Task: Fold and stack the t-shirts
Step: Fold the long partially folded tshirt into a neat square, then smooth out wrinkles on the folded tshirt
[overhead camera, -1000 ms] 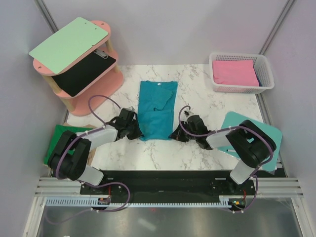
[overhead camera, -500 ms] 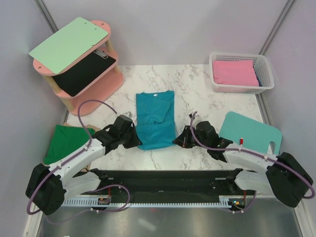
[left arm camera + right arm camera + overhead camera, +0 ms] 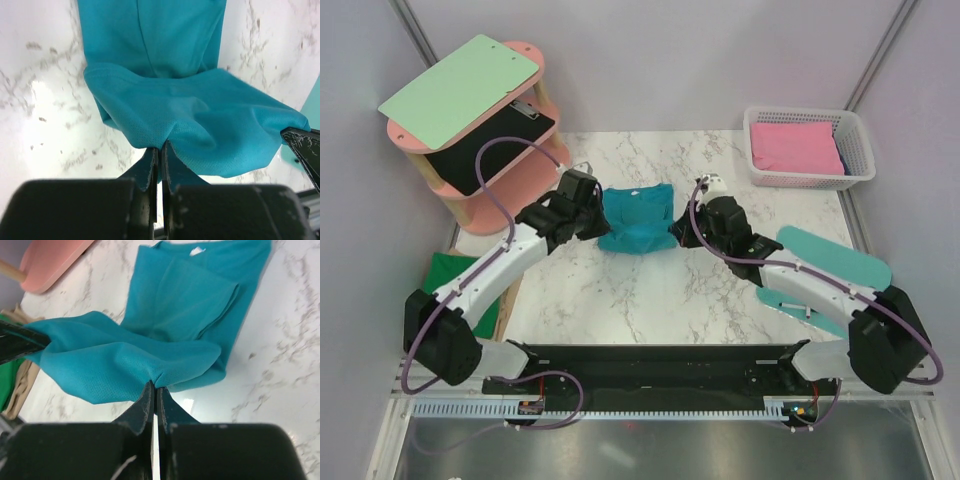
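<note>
The teal-blue t-shirt (image 3: 636, 215) lies at the middle of the marble table, its near hem lifted and carried over its far half. My left gripper (image 3: 597, 221) is shut on the hem's left corner (image 3: 150, 142). My right gripper (image 3: 677, 228) is shut on the hem's right corner (image 3: 160, 377). The shirt's collar end rests flat on the table in both wrist views (image 3: 150, 35) (image 3: 200, 300). The dark green t-shirt (image 3: 445, 278) lies folded flat at the table's left edge, partly behind my left arm.
A pink two-tier shelf (image 3: 510, 165) stands at the back left with a mint-green clipboard (image 3: 460, 88) on top. A white basket (image 3: 808, 150) with pink cloth sits at the back right. A teal plastic board (image 3: 835, 262) lies under my right arm.
Both grippers have moved away from the near edge toward the back, carrying the teal shirt's near hem up and over its far half. The shirt now looks much shorter.
</note>
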You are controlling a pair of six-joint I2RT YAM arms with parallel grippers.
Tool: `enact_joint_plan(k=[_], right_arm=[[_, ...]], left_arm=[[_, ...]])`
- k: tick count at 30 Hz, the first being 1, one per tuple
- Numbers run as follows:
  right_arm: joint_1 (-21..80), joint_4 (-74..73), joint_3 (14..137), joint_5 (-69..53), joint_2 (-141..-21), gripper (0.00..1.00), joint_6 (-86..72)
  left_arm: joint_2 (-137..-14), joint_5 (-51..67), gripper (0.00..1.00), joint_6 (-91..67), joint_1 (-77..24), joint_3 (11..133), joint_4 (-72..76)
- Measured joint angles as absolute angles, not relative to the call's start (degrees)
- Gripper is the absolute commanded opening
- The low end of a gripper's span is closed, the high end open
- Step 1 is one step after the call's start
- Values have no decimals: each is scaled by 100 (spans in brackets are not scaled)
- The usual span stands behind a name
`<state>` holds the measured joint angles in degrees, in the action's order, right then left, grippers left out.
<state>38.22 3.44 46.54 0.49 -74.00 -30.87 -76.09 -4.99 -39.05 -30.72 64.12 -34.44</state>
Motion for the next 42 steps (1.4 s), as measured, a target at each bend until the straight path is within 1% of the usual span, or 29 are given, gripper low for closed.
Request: enact_joint_plan(k=[8, 12, 16, 19, 20, 21, 22, 23, 24, 25, 26, 28, 32, 36, 39, 42], right_arm=[[3188, 517, 5870, 156, -9035, 4, -2661], [3039, 572, 6711, 169, -9933, 5, -2510], [2930, 604, 7363, 128, -10628, 7, -2414], [2823, 596, 7824, 89, -11107, 13, -2375], [2783, 576, 8009, 78, -11297, 28, -2368], [2746, 550, 8195, 80, -11467, 40, -2370], [2703, 541, 8409, 93, -11686, 51, -2362], [2665, 510, 8578, 126, -11854, 69, -2379], [2628, 515, 8720, 178, -12014, 80, -2408], [2598, 510, 8805, 231, -12125, 91, -2482], [2565, 523, 8882, 290, -12241, 98, -2506], [2517, 589, 8899, 392, -12352, 98, -2571], [2445, 1173, 8374, 550, -12210, 98, -2617], [2453, 1400, 7638, 582, -11692, 98, -2692], [2453, 1544, 7279, 497, -11325, 98, -2770], [2460, 1752, 6914, 423, -11059, 98, -2858]], left_arm=[[-9148, -548, 2, -3332, -2589, 7933, -3461], [-9894, -519, 2, -3162, -2342, 8512, -3457], [-10545, -381, 2, -3048, -2126, 8908, -3454], [-10993, -255, 2, -2989, -1981, 9223, -3465], [-11157, -213, 3, -2974, -1931, 9351, -3459], [-11312, -132, 9, -2956, -1883, 9498, -3465], [-11476, -71, 40, -2936, -1831, 9655, -3463], [-11653, 14, 63, -2910, -1778, 9821, -3463], [-11810, 82, 78, -2851, -1728, 9992, -3468], [-12003, 196, 91, -2851, -1667, 10210, -3479], [-12180, 261, 94, -2812, -1605, 10396, -3459], [-12372, 314, 100, -2792, -1505, 10543, -3417], [-12228, 314, 100, -2783, -1385, 10235, -3328], [-11417, 318, 99, -2786, -1439, 8973, -2965], [-10781, 320, 97, -2788, -1494, 8119, -2685], [-10567, 320, 92, -2786, -1520, 7767, -2432]])
